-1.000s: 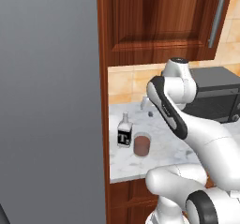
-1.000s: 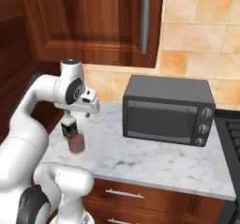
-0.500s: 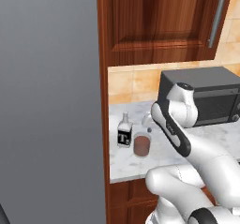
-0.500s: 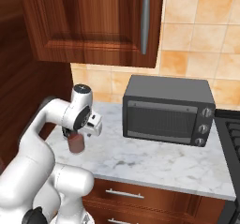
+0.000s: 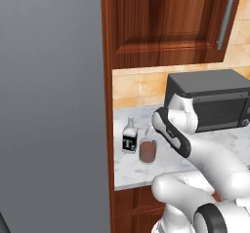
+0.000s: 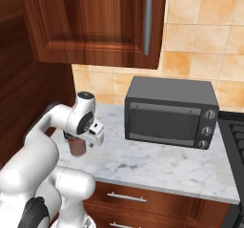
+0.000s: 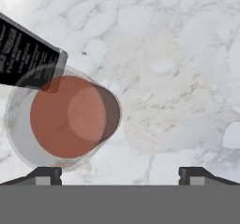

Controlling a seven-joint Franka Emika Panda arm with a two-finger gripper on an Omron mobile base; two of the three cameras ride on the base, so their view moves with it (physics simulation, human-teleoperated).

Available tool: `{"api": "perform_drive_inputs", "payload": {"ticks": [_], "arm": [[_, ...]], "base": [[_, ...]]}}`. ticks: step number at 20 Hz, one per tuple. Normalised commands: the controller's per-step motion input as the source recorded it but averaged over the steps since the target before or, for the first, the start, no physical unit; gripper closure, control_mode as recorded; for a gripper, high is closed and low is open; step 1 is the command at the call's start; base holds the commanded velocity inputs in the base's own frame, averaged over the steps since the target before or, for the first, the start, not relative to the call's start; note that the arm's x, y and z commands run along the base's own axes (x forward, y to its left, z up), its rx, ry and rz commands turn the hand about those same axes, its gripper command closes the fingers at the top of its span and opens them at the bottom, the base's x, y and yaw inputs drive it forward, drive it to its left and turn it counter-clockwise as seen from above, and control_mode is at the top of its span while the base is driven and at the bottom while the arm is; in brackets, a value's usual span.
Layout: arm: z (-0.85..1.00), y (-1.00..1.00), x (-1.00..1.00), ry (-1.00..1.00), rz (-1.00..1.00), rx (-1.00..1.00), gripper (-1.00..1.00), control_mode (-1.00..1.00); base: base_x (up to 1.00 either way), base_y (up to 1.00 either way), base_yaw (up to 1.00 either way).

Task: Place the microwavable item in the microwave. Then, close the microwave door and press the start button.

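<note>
OK, glass tumbler (image 7: pixel 65 117) of reddish-brown liquid stands on the marble counter (image 7: pixel 178 78) right below the gripper (image 7: pixel 119 174), nearer its left fingertip (image 7: pixel 44 175), jaws spread wide and gripping nothing, black-label bottle (image 7: pixel 28 56) just past the glass, dark countertop appliance (image 6: pixel 170 111) well off to the gripper's right

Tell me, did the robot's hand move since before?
Yes. The gripper came down from above the glass tumbler to beside it, closer to the marble counter.
</note>
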Motion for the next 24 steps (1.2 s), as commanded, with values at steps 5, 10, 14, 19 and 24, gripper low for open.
{"api": "perform_drive_inputs", "payload": {"ticks": [5, 10, 14, 19, 24], "arm": [[-0.22, 0.03, 0.29, 0.15, -0.07, 0.0, -1.0, -1.0], [-0.23, 0.08, 0.16, 0.08, -0.07, 0.0, -1.0, -1.0], [-0.33, 0.11, 0.14, 0.02, -0.08, 0.0, -1.0, -1.0], [-0.39, 0.08, 0.1, 0.0, -0.09, -0.06, -1.0, -1.0], [-0.26, 0.0, 0.27, 0.03, -0.1, -0.03, -1.0, -1.0]], "base": [[0.0, 0.0, 0.0], [0.0, 0.0, 0.0], [0.0, 0.0, 0.0], [0.0, 0.0, 0.0], [0.0, 0.0, 0.0]]}}
